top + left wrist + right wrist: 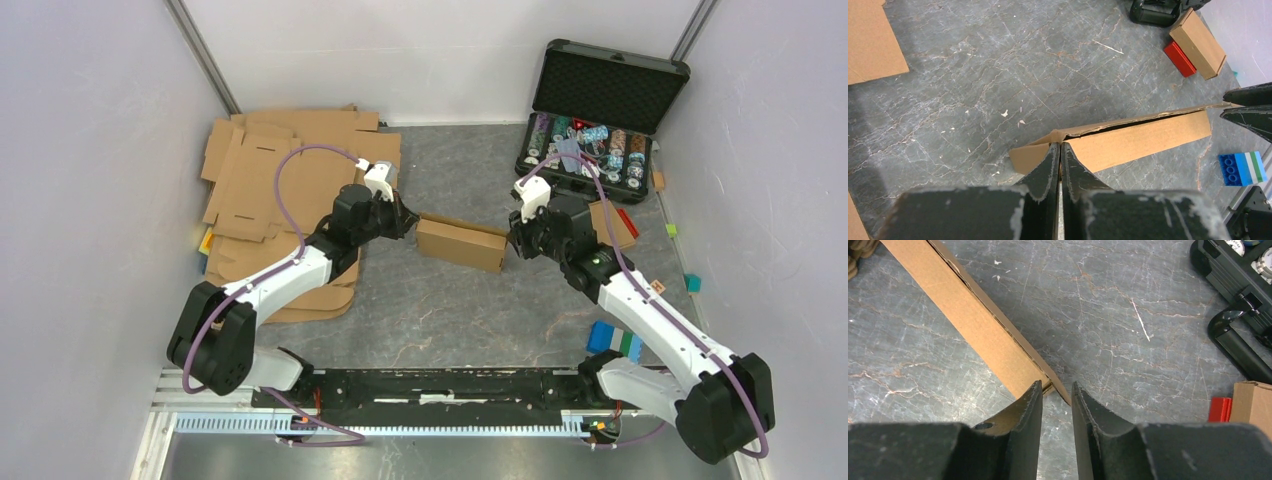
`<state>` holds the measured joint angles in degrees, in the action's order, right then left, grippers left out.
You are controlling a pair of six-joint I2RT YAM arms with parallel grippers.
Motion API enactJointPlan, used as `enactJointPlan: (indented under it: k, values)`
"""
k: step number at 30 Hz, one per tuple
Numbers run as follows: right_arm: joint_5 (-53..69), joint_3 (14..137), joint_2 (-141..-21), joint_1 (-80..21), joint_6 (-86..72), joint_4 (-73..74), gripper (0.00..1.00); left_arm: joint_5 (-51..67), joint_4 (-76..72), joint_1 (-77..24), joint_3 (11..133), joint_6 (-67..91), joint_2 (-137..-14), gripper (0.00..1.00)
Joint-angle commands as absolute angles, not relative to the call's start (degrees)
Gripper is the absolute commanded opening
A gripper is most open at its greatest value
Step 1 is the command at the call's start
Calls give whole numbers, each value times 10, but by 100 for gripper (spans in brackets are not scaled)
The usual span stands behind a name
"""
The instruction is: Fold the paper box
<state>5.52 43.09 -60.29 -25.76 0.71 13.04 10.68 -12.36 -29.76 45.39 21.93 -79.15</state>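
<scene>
White walls close in a grey, veined counter (440,300) on three sides. At its far left corner lies a loose pile of flat cardboard blanks (270,170), spreading down along the left edge, with a few coloured blocks (205,243) peeking out beneath it.

From the near left the left arm reaches inward over the pile. The left end effector (1060,147) is clenched, its fingertips pressed together right at the left end of the paper box (460,243). I cannot tell whether a sheet of cardboard is nipped between them.

That box sits about mid-counter, a long, low, brown shape lying slantwise, its left end a little farther back than its right. From the left wrist the top panel shows slightly lifted along its length, with a dark slit under it.

At the box's right end is the right end effector (1056,386), released, its fingers a little apart with the box's end corner just between the tips and the left finger touching the cardboard.

Farther right lie a small cardboard box (1198,42) with a red block (1179,58) beside it. An open black case of poker chips (600,110) stands in the far right corner, and a blue, green and white toy brick (615,342) lies toward the near right edge.
</scene>
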Motion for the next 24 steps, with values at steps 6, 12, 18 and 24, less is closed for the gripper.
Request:
enactJointPlan:
  k: [6,12,18,24]
  values:
    - [24,458,-611,-255,12,137,30,118,-131,-301,473,192,-793,4]
    - [40,458,-612,-256,3,134,12,118,-130,-303,473,192,-792,3]
    - [83,487,-632,-255,-41,165,5,119,-129,-308,474,195,-793,3]
    - [93,490,-645,-256,-87,165,4,119,-127,-315,475,196,-792,2]
